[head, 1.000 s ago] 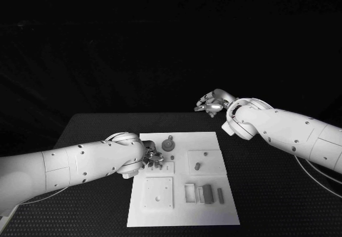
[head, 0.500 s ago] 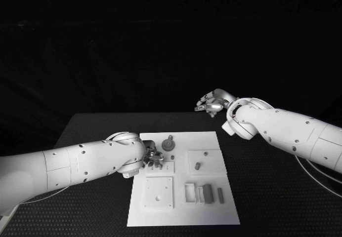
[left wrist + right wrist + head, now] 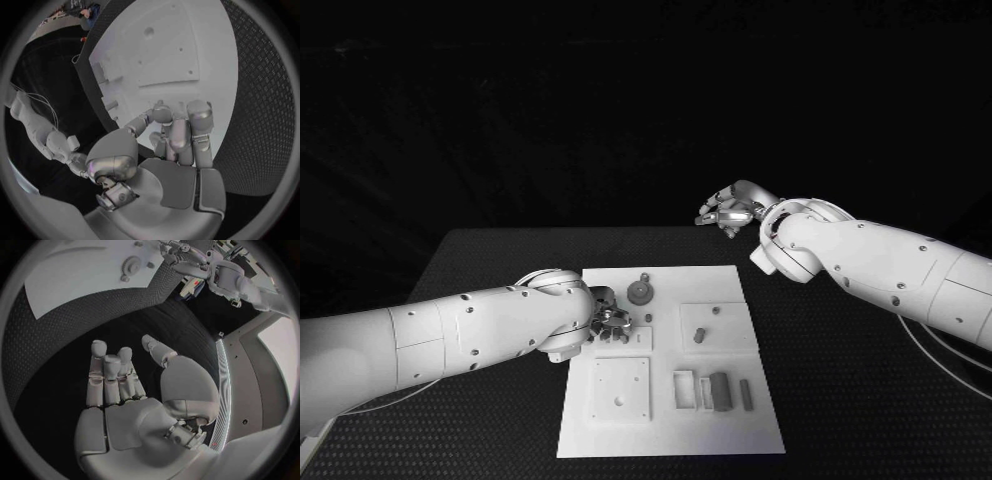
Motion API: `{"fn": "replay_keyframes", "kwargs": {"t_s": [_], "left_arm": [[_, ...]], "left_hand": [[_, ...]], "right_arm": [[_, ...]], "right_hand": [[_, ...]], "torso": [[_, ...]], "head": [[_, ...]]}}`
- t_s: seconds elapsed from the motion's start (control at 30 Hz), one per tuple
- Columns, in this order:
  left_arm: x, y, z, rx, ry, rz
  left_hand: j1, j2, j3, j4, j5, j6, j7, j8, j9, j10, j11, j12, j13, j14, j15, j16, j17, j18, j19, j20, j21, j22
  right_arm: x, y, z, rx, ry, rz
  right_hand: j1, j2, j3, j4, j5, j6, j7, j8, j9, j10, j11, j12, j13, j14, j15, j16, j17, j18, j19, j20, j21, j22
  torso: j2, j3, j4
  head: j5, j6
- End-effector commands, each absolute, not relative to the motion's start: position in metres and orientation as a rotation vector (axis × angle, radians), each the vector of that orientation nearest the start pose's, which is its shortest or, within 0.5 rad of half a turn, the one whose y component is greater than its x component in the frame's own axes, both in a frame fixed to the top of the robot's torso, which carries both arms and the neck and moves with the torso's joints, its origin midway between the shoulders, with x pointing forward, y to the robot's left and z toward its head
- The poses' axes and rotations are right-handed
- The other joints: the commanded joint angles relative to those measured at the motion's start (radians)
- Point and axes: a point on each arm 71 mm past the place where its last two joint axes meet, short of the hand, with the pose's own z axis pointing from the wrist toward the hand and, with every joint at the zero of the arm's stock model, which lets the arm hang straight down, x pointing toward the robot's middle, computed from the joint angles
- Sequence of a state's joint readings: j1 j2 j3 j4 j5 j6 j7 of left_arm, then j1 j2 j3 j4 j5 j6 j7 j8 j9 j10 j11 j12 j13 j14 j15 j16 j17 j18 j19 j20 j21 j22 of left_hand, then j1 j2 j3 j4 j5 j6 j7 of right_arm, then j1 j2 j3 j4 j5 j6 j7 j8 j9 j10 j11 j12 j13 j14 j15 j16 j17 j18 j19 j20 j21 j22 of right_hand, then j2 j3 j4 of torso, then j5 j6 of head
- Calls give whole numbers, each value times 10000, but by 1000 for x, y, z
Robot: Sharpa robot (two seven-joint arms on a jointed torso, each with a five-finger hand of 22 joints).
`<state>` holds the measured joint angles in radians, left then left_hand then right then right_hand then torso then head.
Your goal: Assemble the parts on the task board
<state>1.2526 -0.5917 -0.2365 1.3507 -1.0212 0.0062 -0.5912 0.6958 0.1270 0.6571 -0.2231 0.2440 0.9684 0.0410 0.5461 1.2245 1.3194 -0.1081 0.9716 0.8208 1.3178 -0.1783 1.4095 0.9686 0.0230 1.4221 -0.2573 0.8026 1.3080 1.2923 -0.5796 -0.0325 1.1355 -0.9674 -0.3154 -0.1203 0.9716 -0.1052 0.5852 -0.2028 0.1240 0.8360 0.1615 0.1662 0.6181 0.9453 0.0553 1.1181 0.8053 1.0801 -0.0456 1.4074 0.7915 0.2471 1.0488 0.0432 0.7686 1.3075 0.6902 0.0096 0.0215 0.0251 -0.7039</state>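
The white task board (image 3: 668,440) lies in the middle of the table. On it are a grey gear (image 3: 639,292), a square plate with a hole (image 3: 620,390), a frame (image 3: 684,390), a block (image 3: 720,391) and a thin pin (image 3: 747,394). My left hand (image 3: 610,322) is low over the board's left edge beside a small plate (image 3: 629,340). Its fingers (image 3: 178,130) curl down together towards the board (image 3: 206,50), and whether they hold a part is hidden. My right hand (image 3: 728,212) hangs raised beyond the table's far edge; its fingers (image 3: 112,375) are stretched out and hold nothing.
A second plate (image 3: 730,328) on the board's right half carries two small grey pieces. Black table surface (image 3: 877,400) surrounds the board on both sides. In the right wrist view the board (image 3: 81,275) and the gear (image 3: 131,262) lie far from that hand.
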Motion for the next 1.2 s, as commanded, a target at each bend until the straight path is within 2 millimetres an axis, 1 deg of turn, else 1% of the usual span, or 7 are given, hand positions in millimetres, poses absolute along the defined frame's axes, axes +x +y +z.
{"fn": "replay_keyframes", "kwargs": {"t_s": [0.03, 0.53, 0.73, 0.87, 0.9, 0.97, 1.2], "left_arm": [[482, 153, -275, -1421, 23959, -2804], [482, 154, -276, -1477, 23942, -2841], [482, 155, -276, -1519, 23934, -2867], [482, 156, -276, -1522, 23939, -2879], [482, 156, -276, -1520, 23942, -2882], [482, 156, -276, -1513, 23956, -2880], [481, 156, -277, -1453, 24036, -2852]], "left_hand": [[94, 88, 74, -54, -133, 1424, -550, -75, -69, -73, -26, 8, 23, -15, -124, -5, 35, 560, -30, -10, 62, 155], [135, 7, 68, -99, -478, 1375, -510, -217, -164, -119, -7, 33, 43, -38, -181, -22, 8, 582, -46, -28, 57, 149], [175, -334, 14, -137, -760, 1353, -474, -432, -406, -138, 10, 59, 56, -45, -213, -29, 2, 601, -41, -45, 55, 141], [397, -763, -28, -254, -1417, 1386, -465, -549, -606, -139, 11, 74, 56, -20, -227, -22, 40, 620, -25, -61, 47, 129], [420, -833, -41, -262, -1434, 1380, -461, -565, -626, -137, 13, 77, 56, -19, -227, -21, 41, 621, -21, -61, 47, 128], [370, -891, -440, -403, -1034, 1382, -437, -615, -704, -138, 34, 90, 63, -19, -213, -7, 56, 613, -6, -54, 62, 134], [497, -1153, -697, -442, -1031, 1372, -429, -718, -843, -146, 35, 83, 55, -21, -215, -14, 63, 626, -22, -63, 32, 117]], "right_arm": [[571, -188, -162, 3595, 17004, 7340], [570, -188, -162, 3606, 17009, 7340], [570, -188, -163, 3607, 17024, 7341], [570, -188, -163, 3608, 17069, 7335], [570, -188, -164, 3609, 17075, 7333], [570, -188, -164, 3618, 17082, 7332], [570, -188, -164, 3628, 17096, 7328]], "right_hand": [[-26, 67, -28, -6, 17, 4, 79, -6, -9, -70, 13, 50, -13, -41, -60, 47, -12, 147, -52, 32, -45, 185], [-43, 66, -29, -3, 19, 0, 80, -8, -14, -72, 13, 52, -19, -44, -60, 47, -16, 147, -54, 32, -49, 183], [-46, 64, -29, -3, 20, -2, 80, -9, -16, -73, 13, 52, -21, -45, -60, 46, -18, 147, -55, 32, -50, 183], [-50, 62, -30, -3, 20, -2, 80, -9, -17, -74, 14, 52, -23, -46, -59, 46, -19, 147, -55, 32, -51, 183], [-50, 62, -30, -3, 20, -2, 80, -9, -17, -74, 14, 52, -23, -46, -59, 46, -19, 147, -55, 32, -51, 183], [-57, 60, -31, 0, 19, -2, 80, -8, -18, -75, 14, 52, -25, -47, -59, 46, -20, 147, -56, 32, -52, 182], [-72, 57, -35, 7, 19, -2, 81, -8, -20, -76, 14, 54, -28, -48, -59, 46, -22, 147, -57, 34, -54, 182]], "torso": [[-3, -3, 4], [0, -8, -3], [3, -4, 5], [3, -5, 1], [3, -5, 1], [1, -6, 0], [3, -2, -1]], "head": [[-5, -2], [8, -5], [5, -5], [9, -5], [9, -5], [9, -10], [15, -17]]}}
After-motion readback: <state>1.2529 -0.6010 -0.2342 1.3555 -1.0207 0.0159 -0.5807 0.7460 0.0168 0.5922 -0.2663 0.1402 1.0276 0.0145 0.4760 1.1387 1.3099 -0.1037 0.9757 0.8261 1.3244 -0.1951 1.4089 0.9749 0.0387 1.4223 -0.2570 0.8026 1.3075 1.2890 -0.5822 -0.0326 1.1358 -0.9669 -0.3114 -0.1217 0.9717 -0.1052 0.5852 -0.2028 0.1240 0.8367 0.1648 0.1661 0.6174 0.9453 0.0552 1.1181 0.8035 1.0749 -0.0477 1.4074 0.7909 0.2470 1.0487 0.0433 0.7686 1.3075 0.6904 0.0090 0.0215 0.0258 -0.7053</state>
